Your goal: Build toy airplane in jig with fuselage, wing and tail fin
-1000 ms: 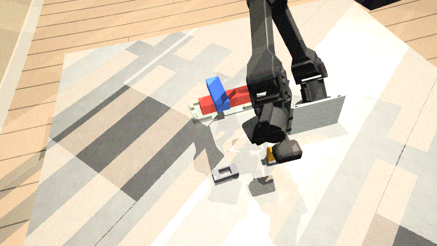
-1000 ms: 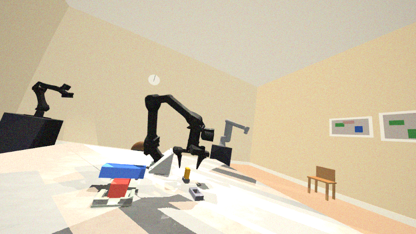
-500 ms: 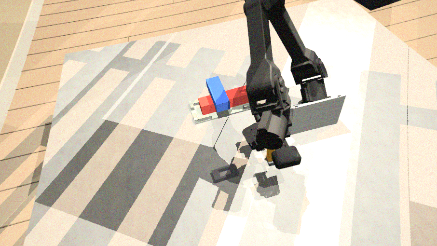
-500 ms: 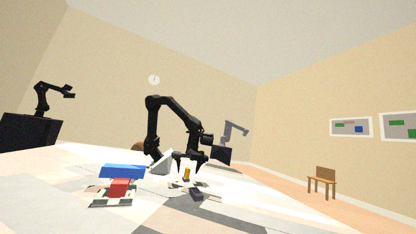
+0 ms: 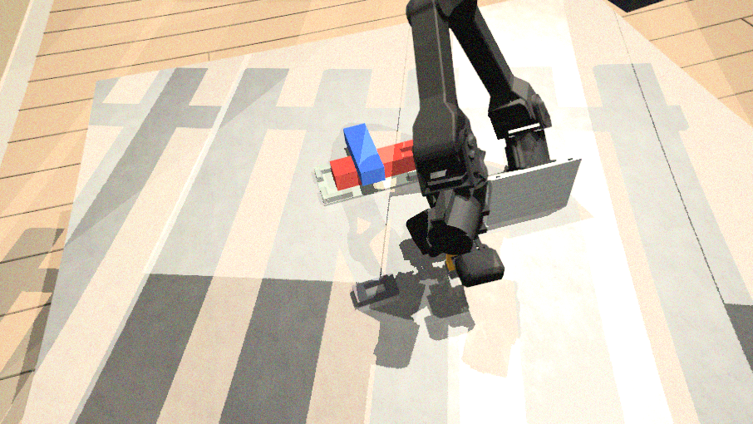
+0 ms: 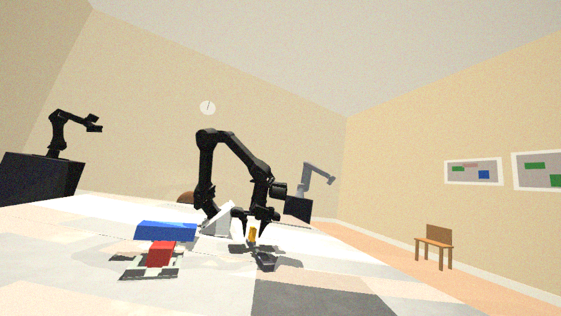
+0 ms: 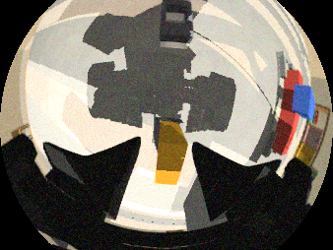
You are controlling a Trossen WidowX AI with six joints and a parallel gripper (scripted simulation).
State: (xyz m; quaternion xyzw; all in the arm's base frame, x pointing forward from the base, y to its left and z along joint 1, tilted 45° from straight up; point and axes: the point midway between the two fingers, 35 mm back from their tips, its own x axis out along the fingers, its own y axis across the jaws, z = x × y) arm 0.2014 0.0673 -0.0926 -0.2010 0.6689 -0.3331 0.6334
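The red fuselage lies in the pale cradle. Its tail end is partly behind the arm in the top view. The blue wing lies across the top of the fuselage; its tab is hidden. The yellow tail fin stands upright on a small dark base, away from the cradle. My gripper is open, pointing down, with one finger on each side of the fin and a gap visible on both sides.
An empty dark grey holder stands near the fin. A tilted white-grey panel stands beside the arm's base. The cradle with the fuselage and wing is to the right in the wrist view.
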